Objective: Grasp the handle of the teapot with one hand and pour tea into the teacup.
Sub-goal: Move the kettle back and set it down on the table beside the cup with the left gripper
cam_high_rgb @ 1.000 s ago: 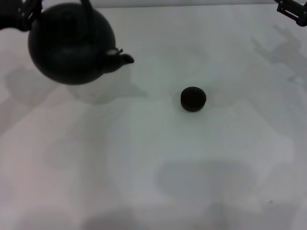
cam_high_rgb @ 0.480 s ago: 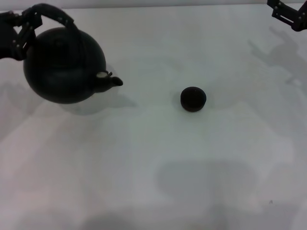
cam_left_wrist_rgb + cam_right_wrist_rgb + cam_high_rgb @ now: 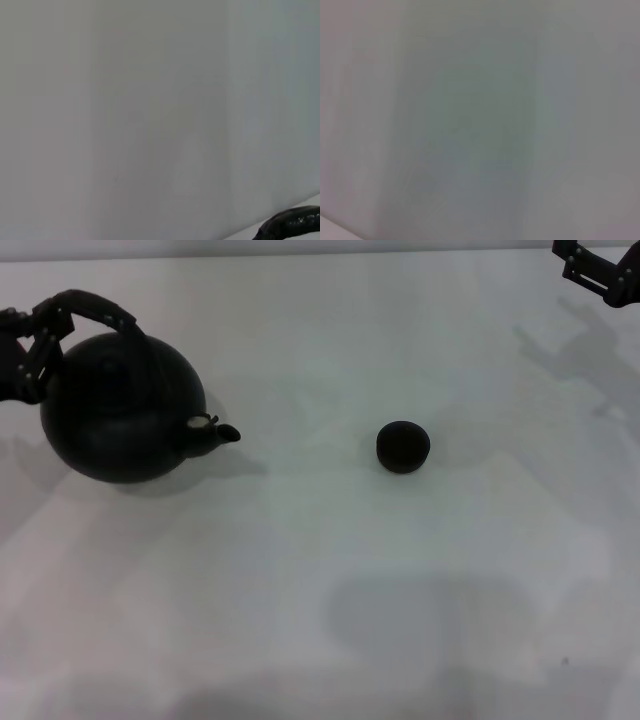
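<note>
Head view: teapot [image 3: 115, 415] near the desk's [image 3: 300, 590] left edge, spout [image 3: 222, 432] aimed at the teacup [image 3: 403, 446], which sits well apart near the middle. Left pincer [image 3: 30, 350] at the far-left edge, clamped on the handle [image 3: 90, 308]. Right pincer [image 3: 598, 268] parked at the far right corner; open. Step in hand, seemingly: lowering the pot toward the table. Next: set pot down on the table, then let go.

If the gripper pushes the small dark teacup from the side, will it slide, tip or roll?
The teacup looks low and wide, so it would probably slide rather than tip. It stands upright on its base, so rolling seems unlikely. Being tiny beside the teapot, it is likely light and easily knocked away on the smooth table.
</note>
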Controlling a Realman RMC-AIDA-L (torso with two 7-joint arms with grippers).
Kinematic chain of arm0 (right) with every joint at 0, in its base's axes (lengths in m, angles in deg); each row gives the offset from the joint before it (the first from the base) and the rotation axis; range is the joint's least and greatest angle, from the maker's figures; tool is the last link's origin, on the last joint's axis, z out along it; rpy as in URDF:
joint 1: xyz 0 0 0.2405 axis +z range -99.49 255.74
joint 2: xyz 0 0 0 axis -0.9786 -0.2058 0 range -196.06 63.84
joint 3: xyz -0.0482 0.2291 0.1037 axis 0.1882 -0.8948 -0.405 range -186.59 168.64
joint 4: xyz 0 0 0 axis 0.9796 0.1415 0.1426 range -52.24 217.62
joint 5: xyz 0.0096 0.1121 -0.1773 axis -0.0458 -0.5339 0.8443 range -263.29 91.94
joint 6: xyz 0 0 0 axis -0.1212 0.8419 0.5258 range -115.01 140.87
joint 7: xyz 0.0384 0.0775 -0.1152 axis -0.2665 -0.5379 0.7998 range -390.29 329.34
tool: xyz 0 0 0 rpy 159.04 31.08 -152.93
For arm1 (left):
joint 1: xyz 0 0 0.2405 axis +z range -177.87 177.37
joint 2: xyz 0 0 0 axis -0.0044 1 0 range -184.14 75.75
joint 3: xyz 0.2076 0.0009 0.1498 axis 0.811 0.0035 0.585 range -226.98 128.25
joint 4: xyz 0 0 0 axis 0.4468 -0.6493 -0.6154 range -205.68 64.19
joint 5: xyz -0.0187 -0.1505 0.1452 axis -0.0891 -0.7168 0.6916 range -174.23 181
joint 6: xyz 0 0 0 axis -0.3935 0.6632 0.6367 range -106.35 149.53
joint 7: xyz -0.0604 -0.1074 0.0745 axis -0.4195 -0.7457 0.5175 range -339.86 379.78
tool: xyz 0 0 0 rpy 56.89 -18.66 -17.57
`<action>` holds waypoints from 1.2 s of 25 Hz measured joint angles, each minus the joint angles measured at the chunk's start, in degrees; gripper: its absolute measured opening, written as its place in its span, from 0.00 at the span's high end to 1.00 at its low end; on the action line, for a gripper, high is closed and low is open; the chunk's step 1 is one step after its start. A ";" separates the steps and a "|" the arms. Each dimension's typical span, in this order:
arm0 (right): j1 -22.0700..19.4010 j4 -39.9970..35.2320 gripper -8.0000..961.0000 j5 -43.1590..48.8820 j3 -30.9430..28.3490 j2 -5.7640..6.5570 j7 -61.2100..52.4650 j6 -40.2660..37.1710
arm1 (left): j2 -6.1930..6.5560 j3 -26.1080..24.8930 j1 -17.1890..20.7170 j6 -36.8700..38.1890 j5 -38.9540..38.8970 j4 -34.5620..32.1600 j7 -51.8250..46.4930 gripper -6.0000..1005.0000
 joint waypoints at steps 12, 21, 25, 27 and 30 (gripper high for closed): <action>0.05 0.00 0.11 0.00 0.69 0.00 -0.15 0.02 | 0.07 -1.63 -1.44 -0.48 -0.40 7.16 4.52 0.87; -0.10 0.00 0.11 0.00 1.48 0.00 -0.22 0.09 | 0.05 -1.69 -2.01 -1.44 -0.14 8.81 4.80 0.87; -0.12 0.00 0.11 0.00 1.53 0.00 -0.45 0.25 | 0.05 -1.69 -2.17 -1.65 0.15 9.33 4.82 0.87; -0.13 0.00 0.11 0.00 1.57 0.00 -0.60 0.30 | 0.05 -1.70 -2.18 -1.76 0.25 9.61 4.83 0.87; -0.13 0.00 0.11 -0.01 1.67 0.00 -0.63 0.33 | 0.09 -1.70 -2.24 -2.03 0.34 10.01 4.84 0.87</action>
